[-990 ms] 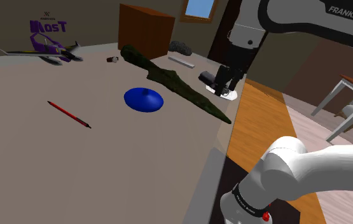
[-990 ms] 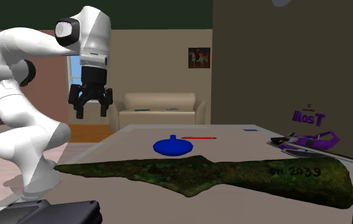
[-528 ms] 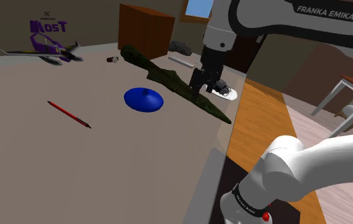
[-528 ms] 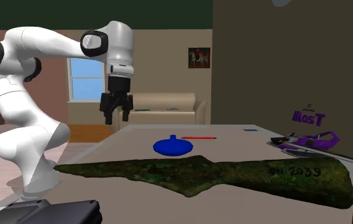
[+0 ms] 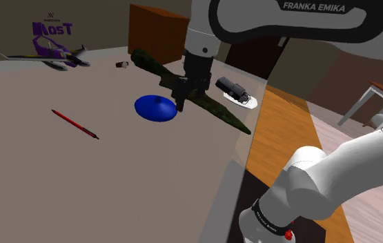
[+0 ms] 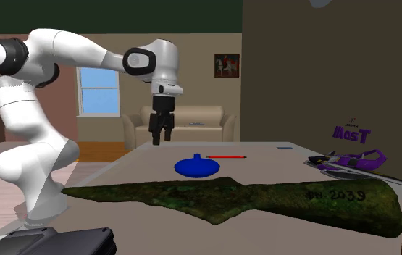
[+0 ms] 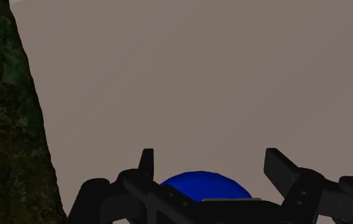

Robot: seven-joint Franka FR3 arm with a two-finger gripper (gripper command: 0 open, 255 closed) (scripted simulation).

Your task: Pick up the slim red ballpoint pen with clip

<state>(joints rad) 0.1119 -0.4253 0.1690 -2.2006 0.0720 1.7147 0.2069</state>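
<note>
The gripper point(image 5: 180, 103) is held above the tabletop point(image 5: 79, 186) on the white arm point(image 5: 286, 14), pointing downward and touching nothing. In the wrist view the two black fingers point(image 7: 146, 162) are seen standing well apart, and nothing is clasped between them. The gripper point(image 7: 212, 167) is positioned just over a blue domed object point(image 5: 155, 108), whose rounded top point(image 7: 200, 183) is seen close behind the fingers. A long, mottled green object point(image 5: 210, 103) is laid across the tabletop, with only its pointed end near the edge nearest the stand, and its flank point(image 7: 6, 127) is seen to one side of the gripper. The slim red pen point(image 5: 74, 124) is laid flat on the bare middle of the tabletop, well apart from the gripper and on the far side of the blue domed object from the stand-side edge. A dark tip is seen at the pen's end nearest the shoulder camera. In the second exterior view the gripper point(image 6: 158, 140) is suspended over the tabletop's left edge, while the red pen point(image 6: 227, 156) is seen beyond the blue domed object point(image 6: 197, 167), toward the far edge. The green object point(image 6: 264, 197) is stretched across the near edge. A purple toy aeroplane point(image 5: 48, 56) is placed near the tabletop's far corner, well apart from the pen point(image 6: 351, 161).
</note>
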